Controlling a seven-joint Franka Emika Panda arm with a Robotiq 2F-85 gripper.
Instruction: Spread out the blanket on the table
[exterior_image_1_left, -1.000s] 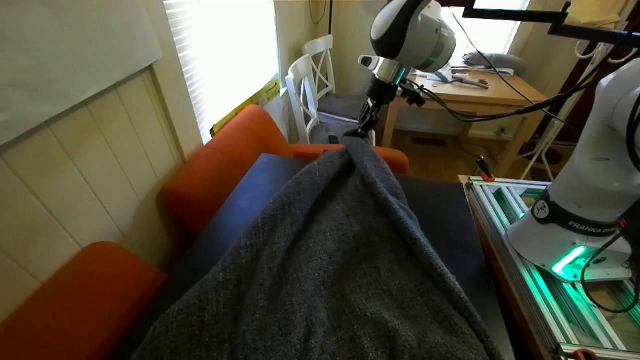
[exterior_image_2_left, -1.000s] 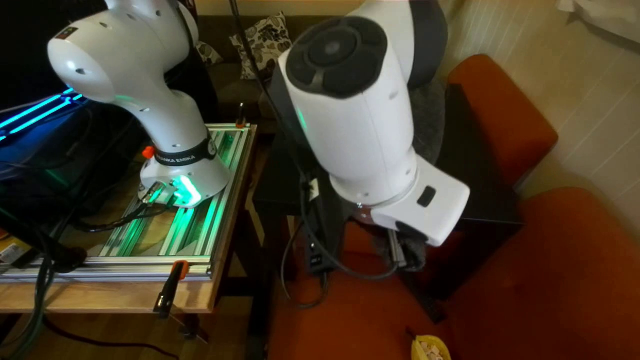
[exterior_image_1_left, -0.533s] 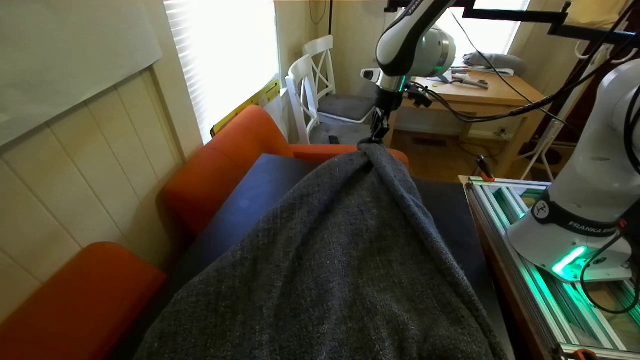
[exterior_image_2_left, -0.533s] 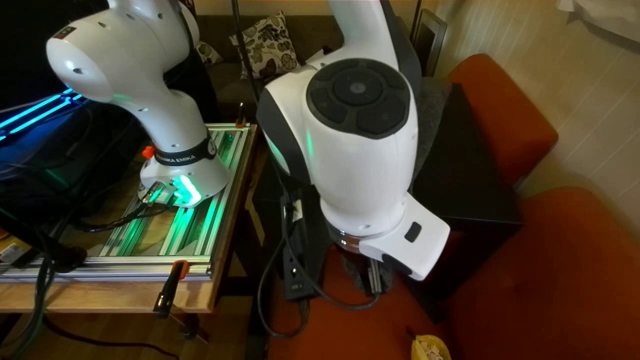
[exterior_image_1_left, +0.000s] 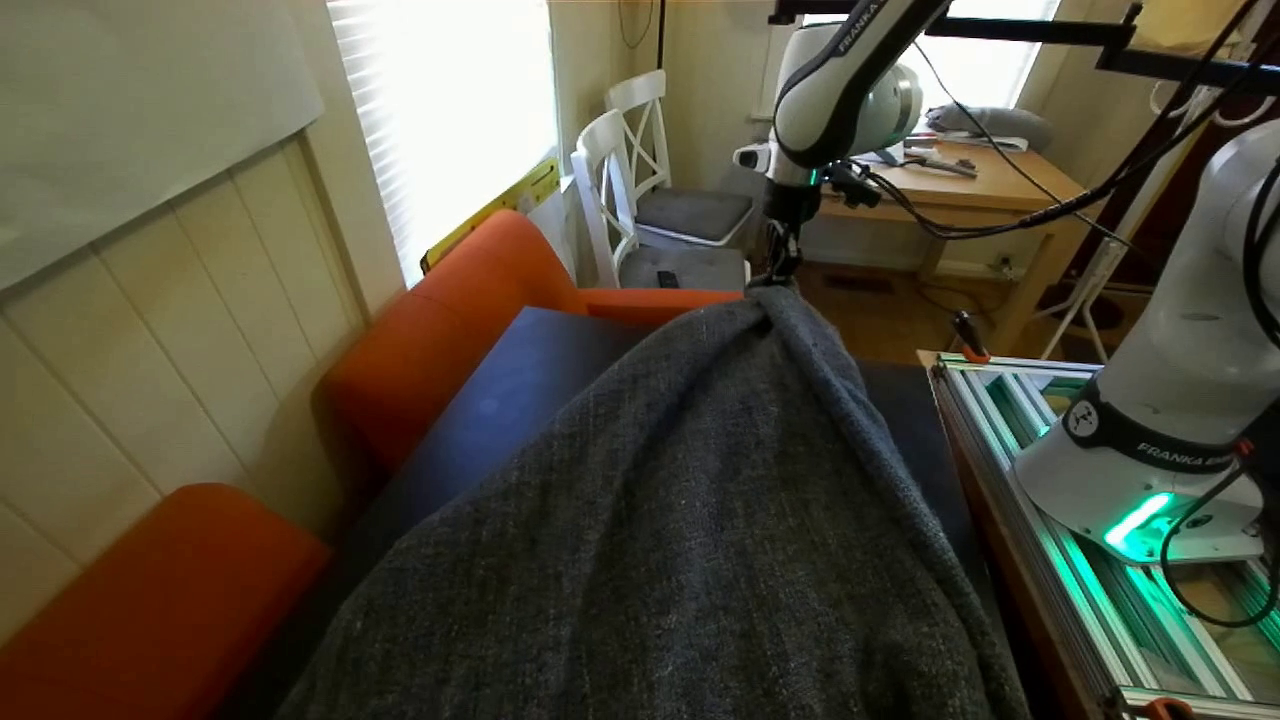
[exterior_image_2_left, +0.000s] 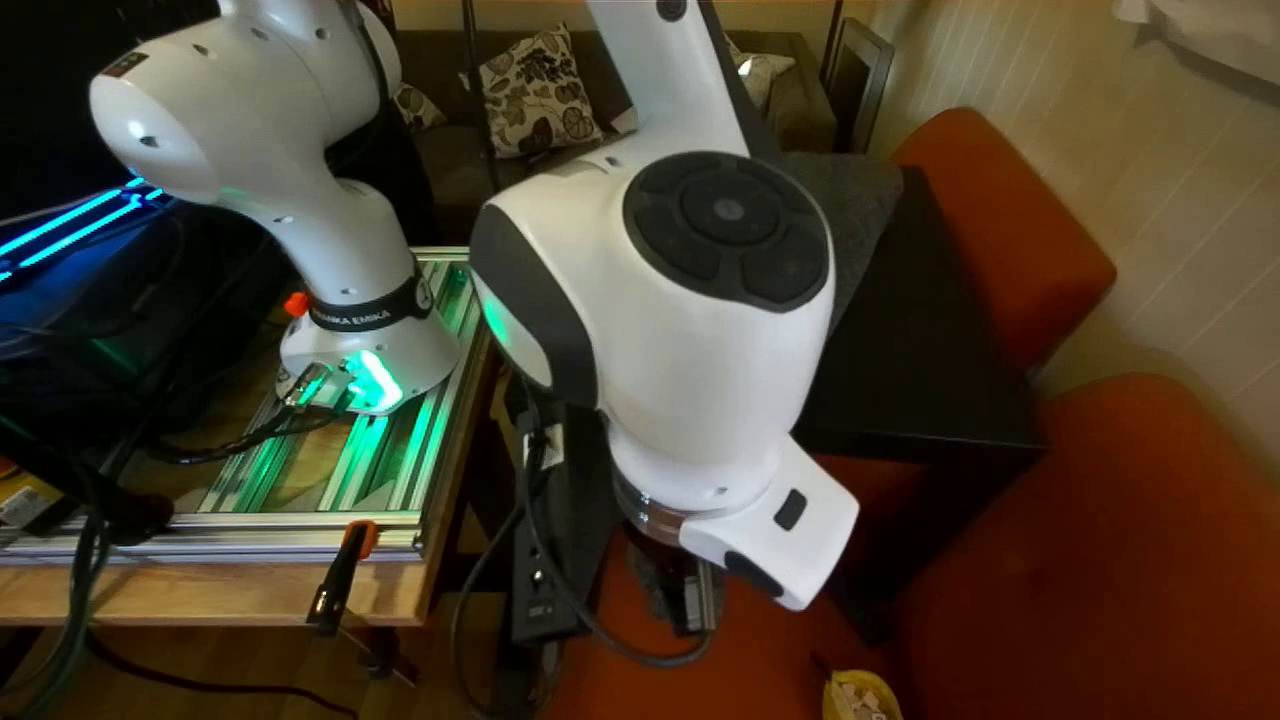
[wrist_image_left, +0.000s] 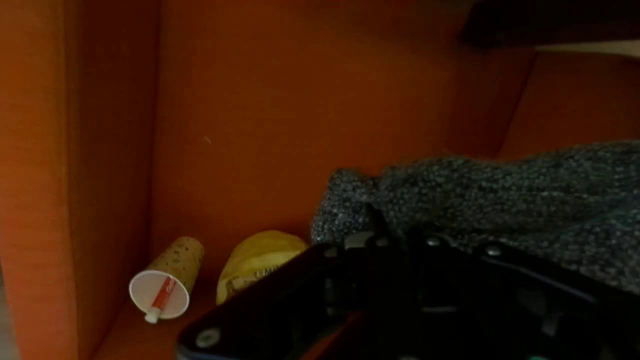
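Note:
The dark grey blanket (exterior_image_1_left: 700, 520) covers much of the dark table (exterior_image_1_left: 540, 360) in an exterior view. Its far end rises to a bunched peak beyond the table's far edge. My gripper (exterior_image_1_left: 776, 276) points down and is shut on that peak. In an exterior view the arm hides most of the blanket (exterior_image_2_left: 865, 210), while part of the bare table (exterior_image_2_left: 920, 340) shows at right. In the wrist view the black fingers of my gripper (wrist_image_left: 392, 227) pinch the folded blanket (wrist_image_left: 480, 195), which trails right. The fingertips are partly sunk in the cloth.
An orange sofa (exterior_image_1_left: 500, 290) lines the table's wall side and far end. In the wrist view a paper cup (wrist_image_left: 172, 272) and a yellow item (wrist_image_left: 262, 255) lie on the orange seat. White chairs (exterior_image_1_left: 610, 190) and a wooden desk (exterior_image_1_left: 960, 190) stand behind. The robot's metal-framed base (exterior_image_1_left: 1090, 500) borders the table.
My gripper has moved right and slightly down in an exterior view, pulling the blanket's held end along. In an exterior view the arm has come nearer the camera and left, uncovering more table.

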